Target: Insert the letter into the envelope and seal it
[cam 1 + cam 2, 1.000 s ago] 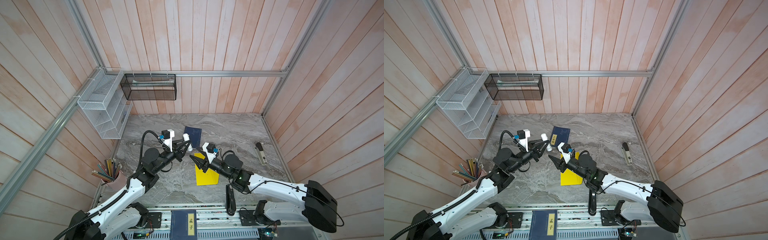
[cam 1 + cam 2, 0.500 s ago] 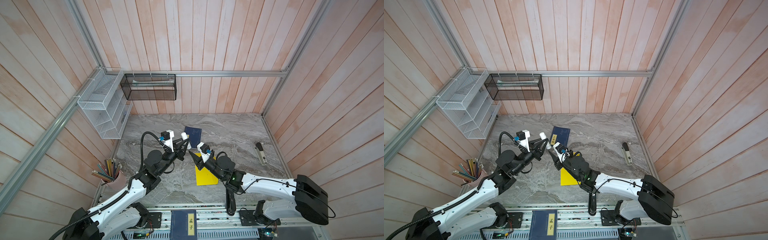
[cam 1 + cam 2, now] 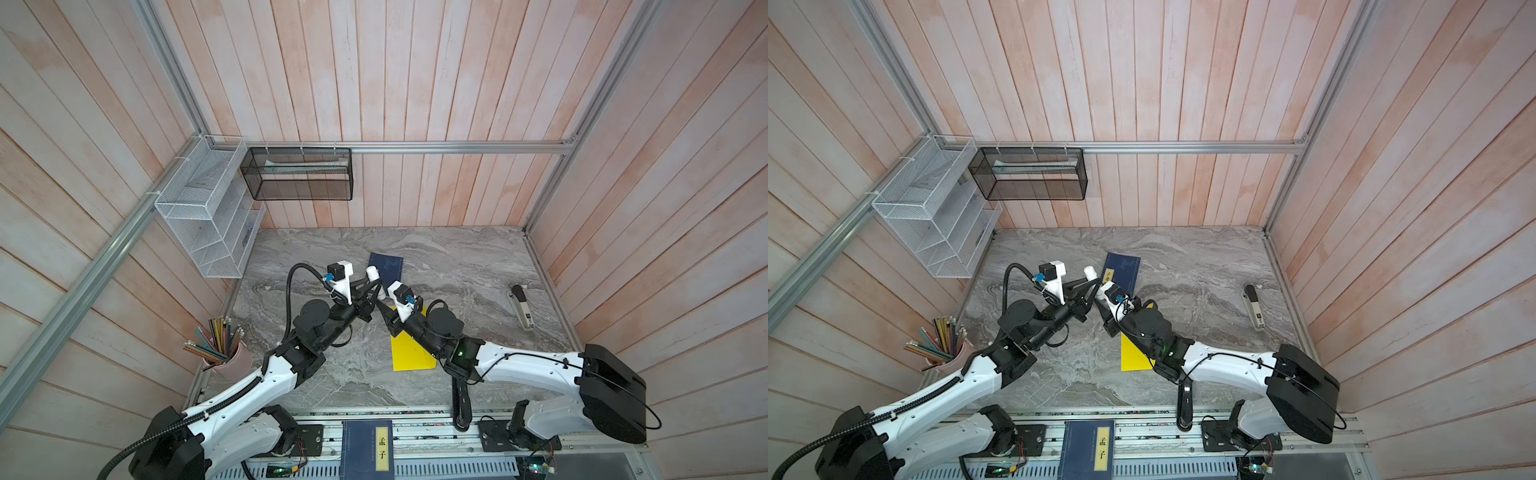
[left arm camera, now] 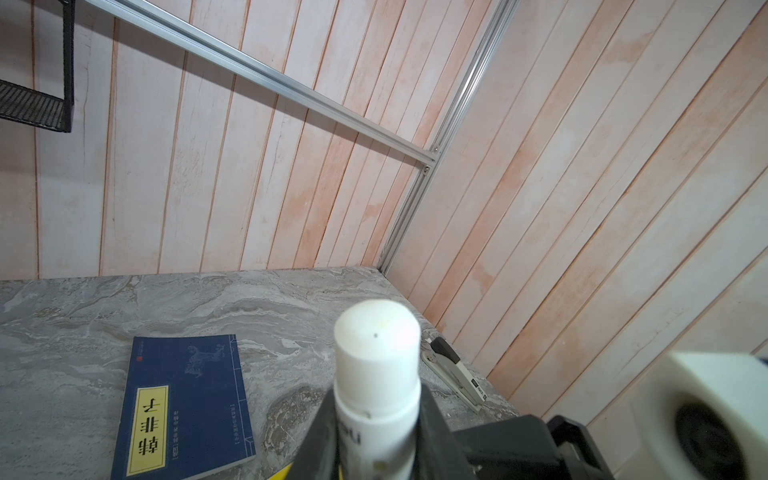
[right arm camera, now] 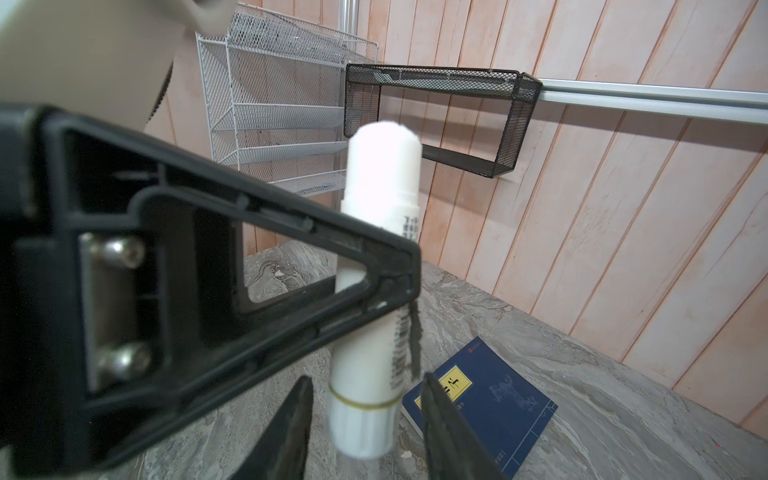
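Taking the glue stick [image 4: 376,374] as the reference, the pencil cup [image 3: 232,357] stands well off on the counter [image 3: 457,266] toward the left arm's base. The left hand [image 4: 376,440] is clamped on the stick's body, holding it raised and roughly upright, cap end up. The right hand [image 5: 361,419] sits at the stick's lower end, jaws part-open to either side of the base and not visibly touching it. The envelope [image 3: 409,353] lies flat just below the stick, partly under the right arm; the letter is not visible, so whether it is inside cannot be told. The blue book [image 3: 386,266] lies just beyond, the stapler [image 3: 521,307] well to the right. Judged step: bare the glue; close squarely on the base and hold the body steady.
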`<state>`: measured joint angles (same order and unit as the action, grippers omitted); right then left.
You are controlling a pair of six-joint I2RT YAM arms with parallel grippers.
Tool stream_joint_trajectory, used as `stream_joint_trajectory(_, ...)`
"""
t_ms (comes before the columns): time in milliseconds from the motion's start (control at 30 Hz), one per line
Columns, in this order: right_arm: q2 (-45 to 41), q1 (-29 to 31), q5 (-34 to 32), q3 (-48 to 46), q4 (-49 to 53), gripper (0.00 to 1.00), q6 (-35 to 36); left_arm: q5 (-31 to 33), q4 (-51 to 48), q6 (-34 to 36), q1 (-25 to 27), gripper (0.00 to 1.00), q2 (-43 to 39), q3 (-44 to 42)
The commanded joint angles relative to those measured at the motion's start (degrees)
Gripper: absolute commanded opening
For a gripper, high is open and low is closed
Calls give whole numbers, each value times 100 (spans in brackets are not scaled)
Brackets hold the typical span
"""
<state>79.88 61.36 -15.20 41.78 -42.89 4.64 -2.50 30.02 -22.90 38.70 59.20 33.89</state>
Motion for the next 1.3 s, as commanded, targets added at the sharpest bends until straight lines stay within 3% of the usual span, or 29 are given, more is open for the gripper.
stream_joint_trajectory(0,107,-6,-23,173,-6,43,-64,83,162,101,19,0,-79,72)
stream_joint_trajectory(667,32,-78,343,119,-14,18,-192,-141,139,85,18,0,-2,144)
stream_joint_trajectory(767,-173,-171,921,-70,-155,17,-347,-661,-66,89,-133,0,87,303)
stream_joint_trajectory(1033,-780,-736,3123,-635,-463,14,-1154,-2940,456,-258,-863,0,300,264)
stream_joint_trajectory(1267,-831,-1122,4460,-624,-319,15,-1756,-3708,629,-347,-897,0,517,323)
